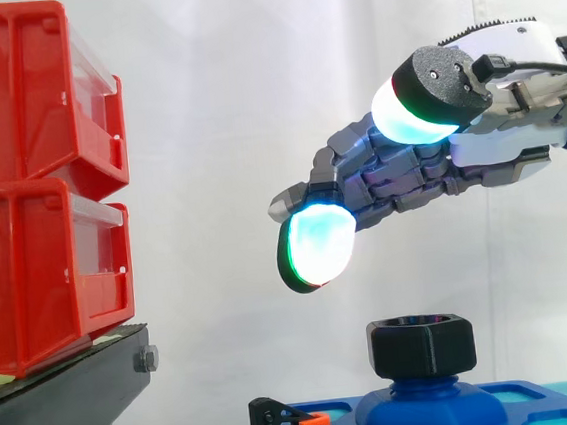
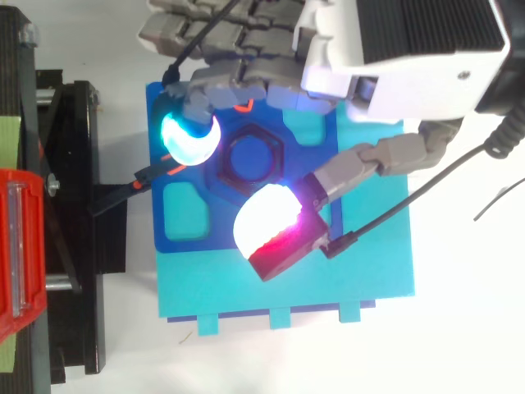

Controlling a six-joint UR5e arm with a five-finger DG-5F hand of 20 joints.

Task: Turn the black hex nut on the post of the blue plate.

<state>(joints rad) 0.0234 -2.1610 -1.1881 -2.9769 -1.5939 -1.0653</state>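
Robot hand (image 1: 411, 175) released, hovering clear above chunky six-sided black hex nut (image 1: 421, 346) atop post (image 1: 430, 406) of blue plate (image 1: 543, 404).

Black hex nut (image 1: 421, 345): chunky, upright, threaded onto the blue post (image 2: 252, 156). From above, the post end shows through the nut's bore. Post base domed, rising mid blue plate (image 1: 543, 400). Plate lies flat, with rounded pockets around the post.

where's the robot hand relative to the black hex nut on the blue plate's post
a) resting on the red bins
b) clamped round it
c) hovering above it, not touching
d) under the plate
c: in the side view a clear gap separates the hand from the top of the black hex nut.
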